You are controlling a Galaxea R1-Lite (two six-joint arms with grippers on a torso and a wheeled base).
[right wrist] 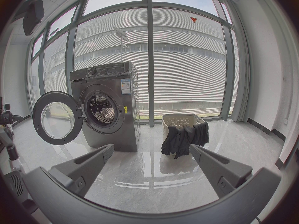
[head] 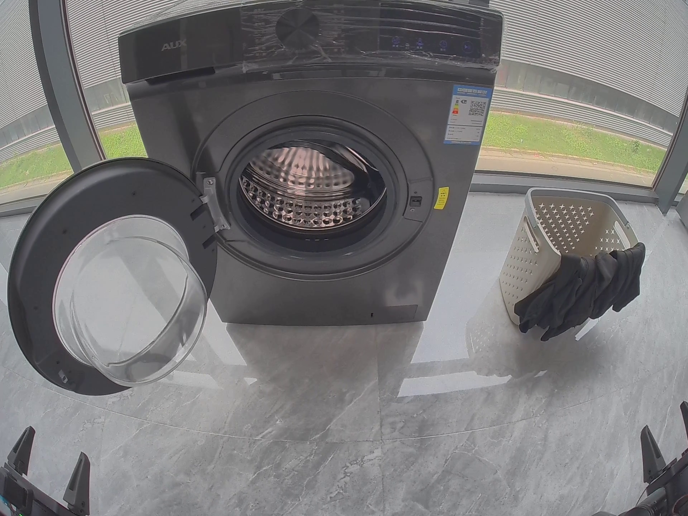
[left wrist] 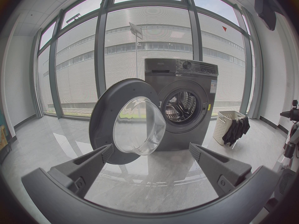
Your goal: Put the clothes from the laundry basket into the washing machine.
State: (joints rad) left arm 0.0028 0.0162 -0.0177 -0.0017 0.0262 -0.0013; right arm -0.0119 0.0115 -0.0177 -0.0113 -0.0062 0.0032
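Nearest, at the left edge, the left gripper (head: 49, 467) is held low over the grey tiled floor (head: 344, 410). Its jaws are spread apart and nothing is held between them. At the right edge the right gripper (head: 668, 435) is likewise kept low, with its jaws parted and empty. Both are set well apart from the machine and the basket.

Farther in, on the left, the round door (head: 43, 281) of the washing machine (head: 179, 123) is swung fully open toward the near side, hinged at the left of the opening. On the right, black clothes (head: 580, 288) are draped over the near rim of the white laundry basket (head: 545, 245) and hang down its outer wall. The basket is stood on the floor to the right of the machine, apart from it. The metal drum (head: 301, 180) is seen through the open port. Tall windows (head: 573, 51) are seen behind the machine.
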